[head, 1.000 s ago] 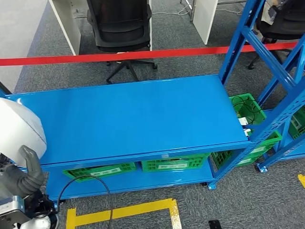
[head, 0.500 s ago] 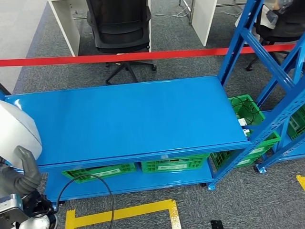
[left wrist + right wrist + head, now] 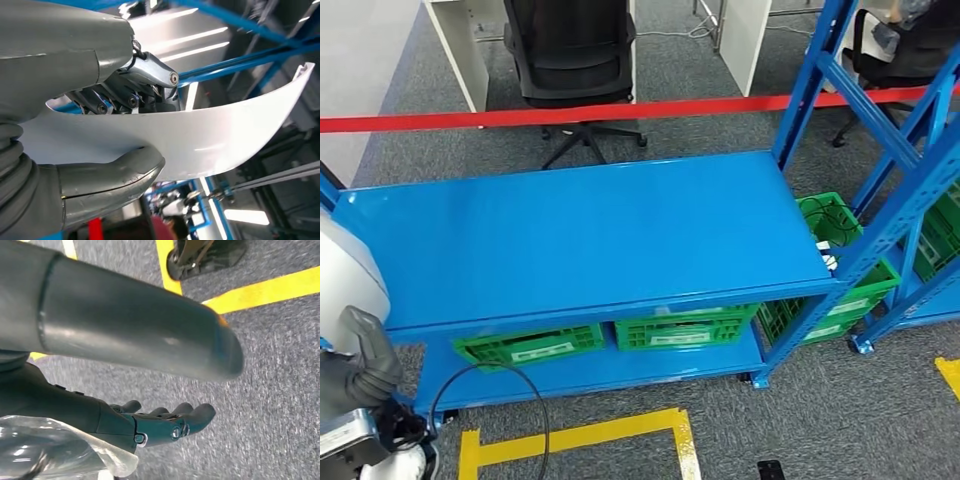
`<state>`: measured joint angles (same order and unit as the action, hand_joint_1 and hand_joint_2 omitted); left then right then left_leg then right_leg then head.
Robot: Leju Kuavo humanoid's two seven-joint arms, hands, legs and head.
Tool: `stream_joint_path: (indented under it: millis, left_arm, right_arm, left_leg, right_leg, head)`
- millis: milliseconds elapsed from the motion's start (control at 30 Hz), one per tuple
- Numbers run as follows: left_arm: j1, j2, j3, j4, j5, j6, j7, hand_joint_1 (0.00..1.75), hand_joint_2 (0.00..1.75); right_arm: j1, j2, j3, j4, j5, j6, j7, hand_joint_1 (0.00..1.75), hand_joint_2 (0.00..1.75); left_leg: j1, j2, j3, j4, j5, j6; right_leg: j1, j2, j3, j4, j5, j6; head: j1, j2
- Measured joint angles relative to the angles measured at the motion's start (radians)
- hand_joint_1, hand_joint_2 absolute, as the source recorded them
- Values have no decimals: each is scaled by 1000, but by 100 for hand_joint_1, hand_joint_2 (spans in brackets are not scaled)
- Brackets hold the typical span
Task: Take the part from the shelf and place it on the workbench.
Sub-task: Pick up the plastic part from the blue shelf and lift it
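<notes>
A white curved part (image 3: 343, 280) shows at the lower left of the head view, and my left hand (image 3: 361, 365) grips it from below. Up close, the thumb (image 3: 113, 175) presses under the thin white shell (image 3: 226, 130) while the dark fingers (image 3: 124, 95) clamp it from the other side. The part sits just off the left end of the blue upper shelf (image 3: 584, 235), which is bare. My right hand (image 3: 158, 425) hangs over grey carpet with its fingers stretched out and nothing in it.
Green crates (image 3: 531, 345) (image 3: 682, 328) sit on the lower shelf under the upper shelf, and another (image 3: 841, 225) at its right end. Blue rack uprights (image 3: 878, 110) rise on the right. Beyond the upper shelf are red tape (image 3: 546, 117) and an office chair (image 3: 569, 50). Yellow floor lines (image 3: 584, 440) and a black cable (image 3: 509, 380) lie below.
The whole picture has shifted a little, so the camera has moved. My left hand and the white part now sit lower and further left in the head view.
</notes>
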<state>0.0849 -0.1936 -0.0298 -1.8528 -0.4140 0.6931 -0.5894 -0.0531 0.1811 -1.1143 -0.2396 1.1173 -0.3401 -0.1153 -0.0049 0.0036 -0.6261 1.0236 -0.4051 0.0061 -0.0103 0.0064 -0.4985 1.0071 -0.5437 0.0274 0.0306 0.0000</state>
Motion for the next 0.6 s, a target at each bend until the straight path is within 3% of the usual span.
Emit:
stream_joint_path:
  millis: [67,133,200,233,267,300,367,433,533,567,600]
  left_arm:
    - [-2,-17,23,0,-44,0,-32,175,175]
    - [-5,-37,47,0,-83,0,-62,175,175]
    - [-8,-53,66,0,-99,0,-73,175,175]
    - [-9,-59,74,0,-101,0,-75,175,175]
    - [-9,-63,81,0,-101,0,-75,175,175]
    - [-10,-67,87,0,-101,0,-75,175,175]
    - [-13,-72,95,0,-100,0,-75,175,175]
    - [-17,-77,99,-1,-99,0,-75,175,175]
    - [-20,-81,108,-2,-98,0,-74,175,175]
    - [-20,-82,110,-2,-98,0,-72,175,175]
    - [-21,-83,112,-2,-97,0,-71,175,175]
  right_arm:
    - [2,1,0,0,4,1,1,0,0]
    - [1,3,0,0,9,4,1,0,0]
    - [1,4,0,0,14,7,1,0,0]
    - [1,4,0,0,16,8,1,0,0]
    - [2,5,0,0,17,9,1,0,0]
    - [2,5,0,0,18,10,1,0,0]
    - [2,6,0,0,19,10,2,0,0]
    - [1,8,0,0,18,13,2,0,0]
    - [1,10,0,0,13,31,-9,0,0]
    - [2,10,0,0,12,37,-15,0,0]
    - [2,11,0,0,11,43,-21,0,0]
  left_leg:
    - [1,-1,-11,31,-20,-14]
    - [3,-2,-32,121,-103,-26]
    - [6,-2,-50,232,-192,-31]
    - [7,-2,-48,265,-211,-32]
    - [8,-2,-33,267,-210,-31]
    - [9,-2,-1,231,-190,-29]
    - [9,-3,91,90,-143,-22]
    - [4,-4,147,-11,-125,-13]
    - [-1,-4,141,-31,-112,3]
    - [0,-2,135,-36,-102,11]
    - [1,0,127,-42,-90,20]
  right_leg:
    - [-4,-4,-11,-3,11,-14]
    - [-6,-9,-21,-4,27,-26]
    - [-5,-11,-38,-2,44,-30]
    - [-5,-11,-50,0,52,-29]
    - [-5,-11,-61,3,59,-29]
    - [-5,-11,-72,6,65,-28]
    - [-4,-11,-87,11,75,-23]
    - [-3,-11,-95,12,87,-14]
    - [-6,-10,-102,9,105,5]
    - [-7,-9,-108,15,96,11]
    - [-7,-8,-120,35,70,15]
  head:
    - [-2,0]
    - [-8,0]
    - [-12,0]
    - [-12,0]
    - [-12,0]
    - [-12,0]
    - [-12,0]
    - [-11,0]
    - [-11,0]
    - [-11,0]
    - [-11,0]
